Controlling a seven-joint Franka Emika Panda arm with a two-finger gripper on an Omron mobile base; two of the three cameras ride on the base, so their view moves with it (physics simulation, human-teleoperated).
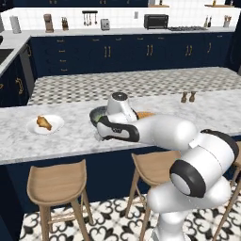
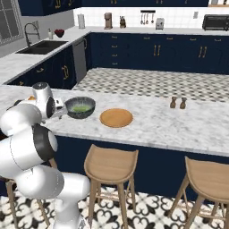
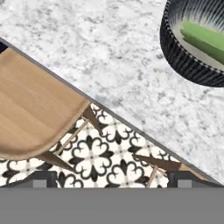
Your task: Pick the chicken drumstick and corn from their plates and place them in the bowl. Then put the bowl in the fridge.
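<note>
Corn [image 3: 202,38] in bowl [image 3: 181,52], tool [image 3: 111,177] wide and empty above counter edge; no readable writing.

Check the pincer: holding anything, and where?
Nothing held. The pincer is open and empty above the counter edge; the corn lies in the bowl, the chicken drumstick on its white plate.

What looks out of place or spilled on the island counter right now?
Nothing stands out. The corn lies inside the bowl, the chicken drumstick sits on its white plate, and the wooden plate lies flat and bare. No spills.
</note>
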